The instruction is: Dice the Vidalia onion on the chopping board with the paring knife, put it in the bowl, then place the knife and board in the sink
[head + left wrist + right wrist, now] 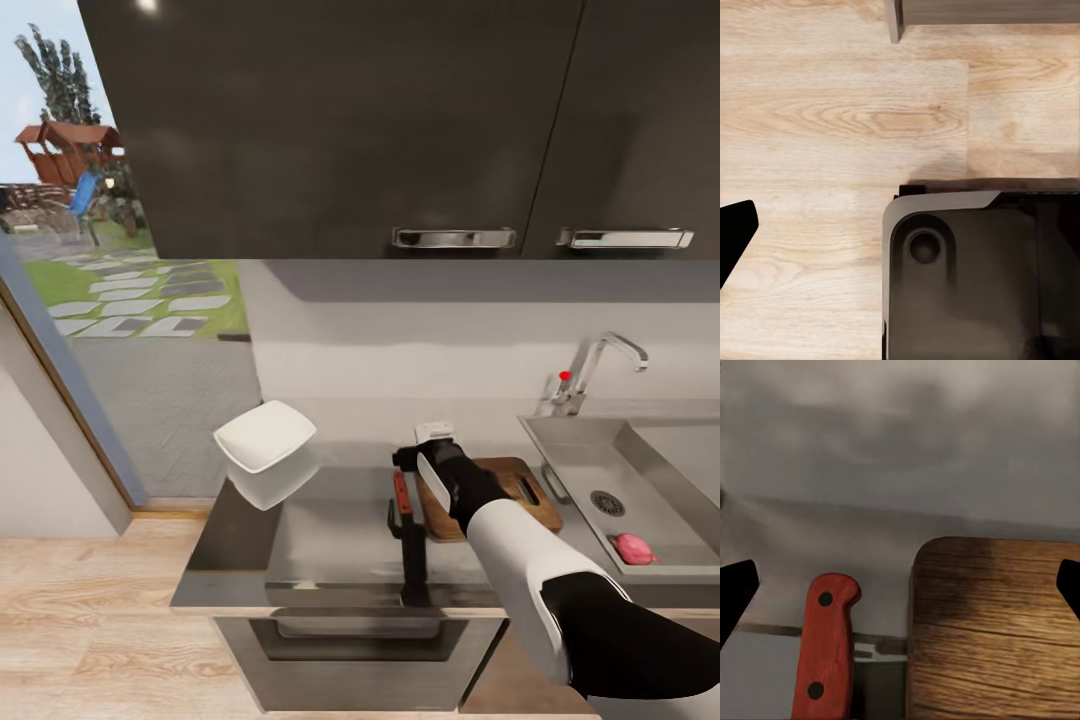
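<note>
At the far left a window (110,300) gave onto a garden with paving stones, and below it pale wooden floor (90,620) met the end of the countertop (330,560). The bowl (265,437) sat near that left end, white and tilted, well apart from the other things. Further right, the paring knife (408,535) lay on the grey surface just beside the left edge of the chopping board (515,490), its red handle toward the wall and its dark blade pointing to the counter's front edge. The right gripper (432,450) hung over the far-left corner of the board; in the right wrist view its 2 fingertips (736,589) stood wide apart, spread open, with the red handle (826,649) and the board's rounded corner (997,622) between them, holding nothing. To the right lay the sink (585,460) with its curved tap (600,365), and a pink rounded object (633,548), presumably the onion, rested in the basin near the front. The left wrist view showed floor planks (840,112) and a dark rounded base part (967,277); 1 black fingertip (735,229) showed at the edge, so I could not tell the left gripper's state.
</note>
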Tool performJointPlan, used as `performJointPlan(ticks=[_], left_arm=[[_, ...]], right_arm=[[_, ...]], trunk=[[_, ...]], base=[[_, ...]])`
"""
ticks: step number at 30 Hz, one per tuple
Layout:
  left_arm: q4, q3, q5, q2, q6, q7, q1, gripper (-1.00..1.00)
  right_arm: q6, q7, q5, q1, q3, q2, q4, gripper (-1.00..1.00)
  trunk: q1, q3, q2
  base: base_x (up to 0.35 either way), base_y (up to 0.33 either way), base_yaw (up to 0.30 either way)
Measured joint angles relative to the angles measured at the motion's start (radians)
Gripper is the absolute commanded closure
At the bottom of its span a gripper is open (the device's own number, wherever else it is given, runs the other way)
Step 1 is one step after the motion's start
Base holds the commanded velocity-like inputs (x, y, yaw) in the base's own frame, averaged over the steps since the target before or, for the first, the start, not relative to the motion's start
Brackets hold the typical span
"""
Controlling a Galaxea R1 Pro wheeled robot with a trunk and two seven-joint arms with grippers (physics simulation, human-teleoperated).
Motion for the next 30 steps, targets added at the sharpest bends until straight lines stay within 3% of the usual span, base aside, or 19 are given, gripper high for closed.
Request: performJointPlan(ticks=[5,8,11,30], left_arm=[[0.0,0.0,0.0,0.0,0.0,0.0,0.0,-1.0],[0.0,0.0,0.0,0.0,0.0,0.0,0.0,-1.0],[0.0,0.0,0.0,-0.001,0.0,0.0,0.0,-1.0],[0.0,0.0,0.0,0.0,0.0,0.0,0.0,-1.0]], right_arm=[[-0.014,0.002,0.0,0.0,0.0,0.0,0.027,-1.0],[-0.094,0.002,-0.001,0.0,-0.001,0.0,0.079,-1.0],[-0.112,0.002,-0.002,0.0,-0.002,0.0,0.095,-1.0],[-0.121,0.006,-0.003,0.0,-0.002,0.0,0.111,-1.0]], trunk=[[0.0,0.0,0.0],[0.0,0.0,0.0],[0.0,0.0,0.0],[0.0,0.0,0.0]], base=[[0.0,0.019,0.0],[0.0,0.11,0.0],[0.0,0.164,0.0],[0.0,0.074,0.0]])
